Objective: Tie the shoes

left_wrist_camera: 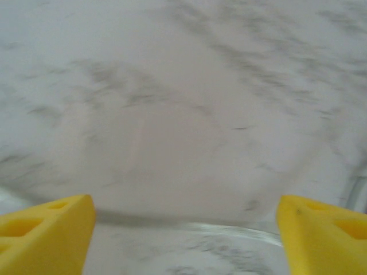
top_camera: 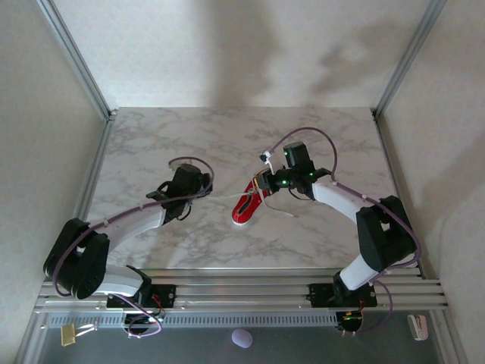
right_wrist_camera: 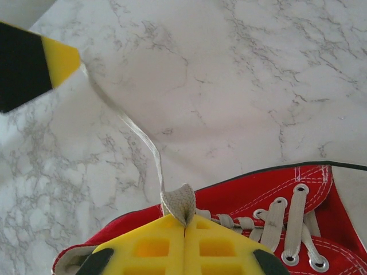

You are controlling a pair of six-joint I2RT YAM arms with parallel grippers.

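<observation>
The red shoe (top_camera: 246, 208) lay just right of centre on the marble table (top_camera: 167, 144), white sole edge showing, heel toward the lower left. The right gripper (right_wrist_camera: 184, 220) was pinched tight on a loop of white lace (right_wrist_camera: 176, 201). The left gripper (left_wrist_camera: 184, 226) gaped wide, empty.

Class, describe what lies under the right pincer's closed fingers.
The right pincer, shut on a white lace, sits over the red sneaker. Its eyelets and lacing show beside it; the part directly beneath it is covered.
</observation>
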